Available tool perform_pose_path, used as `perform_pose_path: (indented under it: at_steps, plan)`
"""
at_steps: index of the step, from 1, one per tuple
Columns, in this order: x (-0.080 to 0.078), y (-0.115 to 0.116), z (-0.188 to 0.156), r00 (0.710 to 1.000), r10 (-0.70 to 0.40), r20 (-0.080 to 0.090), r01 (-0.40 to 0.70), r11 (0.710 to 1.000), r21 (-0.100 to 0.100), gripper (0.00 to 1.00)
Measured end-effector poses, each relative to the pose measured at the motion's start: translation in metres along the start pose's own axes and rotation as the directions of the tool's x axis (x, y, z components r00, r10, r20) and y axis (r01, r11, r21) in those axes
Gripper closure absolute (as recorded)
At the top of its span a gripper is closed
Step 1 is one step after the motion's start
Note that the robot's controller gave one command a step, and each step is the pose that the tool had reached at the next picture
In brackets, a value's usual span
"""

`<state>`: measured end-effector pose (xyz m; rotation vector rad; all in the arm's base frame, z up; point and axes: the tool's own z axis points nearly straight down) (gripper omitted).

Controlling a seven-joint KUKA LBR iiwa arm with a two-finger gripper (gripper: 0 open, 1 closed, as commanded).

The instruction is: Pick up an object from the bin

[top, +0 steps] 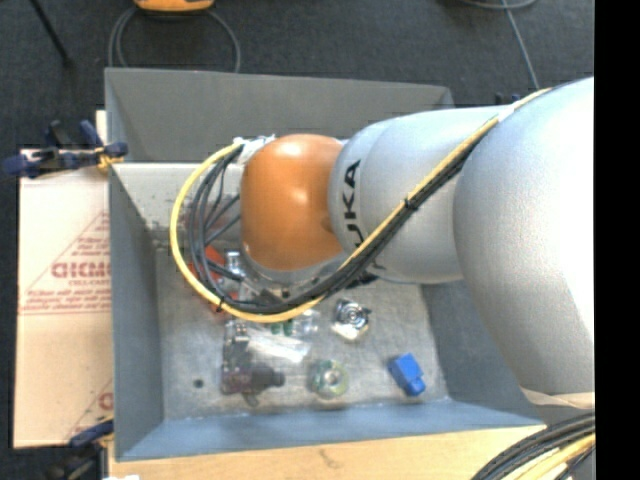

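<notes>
My gripper [238,352] reaches down from under the orange cover into the front left part of the bin. Its tip stands right over a dark maroon-brown lumpy thing [250,379] on the bin floor; I cannot tell whether it touches it. A clear plastic piece with a green bit [283,340] lies just right of the gripper. Further right along the front lies a round, clear greenish thing [326,378].
A shiny metal piece [351,316] lies mid-floor to the right, and a small blue block [406,373] lies at the front right. The arm, its orange cover and cable loops hide the back half of the bin floor.
</notes>
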<state>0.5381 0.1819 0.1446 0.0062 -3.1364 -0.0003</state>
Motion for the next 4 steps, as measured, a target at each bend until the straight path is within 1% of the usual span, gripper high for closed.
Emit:
perform_pose_path:
  at_steps: [1,2,3,4]
  plan:
    - [-0.05,-0.042,0.055,0.996,-0.09,0.013,0.09,0.996,-0.002,0.0]
    - [-0.096,-0.004,0.071,0.983,-0.181,0.014,0.181,0.983,0.001,0.0]
    - [-0.097,-0.005,0.068,0.984,-0.175,0.018,0.175,0.985,0.0,1.0]
    - [-0.105,-0.013,-0.092,0.98,-0.199,0.019,0.199,0.98,0.002,1.0]
